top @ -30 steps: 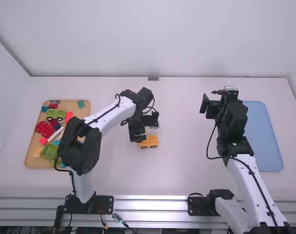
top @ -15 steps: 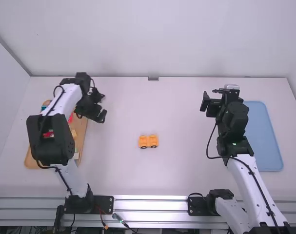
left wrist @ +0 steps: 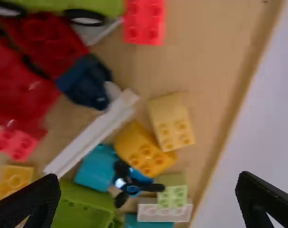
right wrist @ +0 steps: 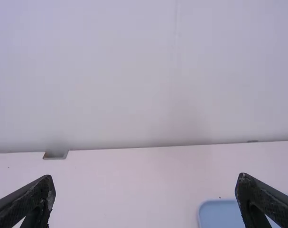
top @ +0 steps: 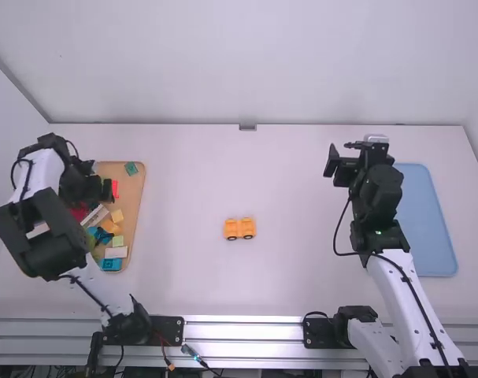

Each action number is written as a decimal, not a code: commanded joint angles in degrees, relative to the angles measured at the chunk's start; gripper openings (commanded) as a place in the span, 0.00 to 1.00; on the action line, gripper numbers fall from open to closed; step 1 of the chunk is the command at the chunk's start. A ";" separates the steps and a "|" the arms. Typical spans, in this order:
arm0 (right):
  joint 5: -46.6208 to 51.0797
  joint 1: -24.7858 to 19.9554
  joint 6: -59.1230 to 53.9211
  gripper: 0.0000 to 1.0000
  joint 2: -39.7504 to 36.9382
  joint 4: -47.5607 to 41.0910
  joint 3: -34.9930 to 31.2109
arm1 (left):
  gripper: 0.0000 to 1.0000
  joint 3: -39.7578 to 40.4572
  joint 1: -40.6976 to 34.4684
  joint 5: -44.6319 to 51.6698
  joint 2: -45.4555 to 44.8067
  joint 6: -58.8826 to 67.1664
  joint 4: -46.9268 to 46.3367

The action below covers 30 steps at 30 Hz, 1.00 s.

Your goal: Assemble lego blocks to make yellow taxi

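My left gripper (top: 106, 191) hangs over the wooden tray (top: 136, 205) at the table's left. In the left wrist view the left gripper (left wrist: 148, 202) is open above loose blocks, its fingers wide apart. Below it lie a pale yellow block (left wrist: 172, 121), an orange-yellow curved block (left wrist: 143, 149) and another yellow block (left wrist: 13, 181). The orange-yellow taxi body with wheels (top: 239, 228) stands alone mid-table. My right gripper (top: 331, 164) is raised at the right, away from the blocks; in the right wrist view the right gripper (right wrist: 146, 202) is open with nothing between its fingers.
A blue tray (top: 427, 220) lies at the right, partly behind the right arm. Red blocks (left wrist: 144, 21), a white bar (left wrist: 91, 133), a green block (left wrist: 82, 206) and a small dark-blue figure (left wrist: 87, 81) crowd the wooden tray.
The left arm has swung from beside the taxi body at mid-table to over the wooden tray at the left, leaving the body standing there. The right arm has stayed almost still.
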 commanded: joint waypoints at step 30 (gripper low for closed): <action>-3.37 0.26 0.52 0.99 0.24 6.25 2.12 | 1.00 -20.22 33.22 13.97 -9.79 30.86 20.35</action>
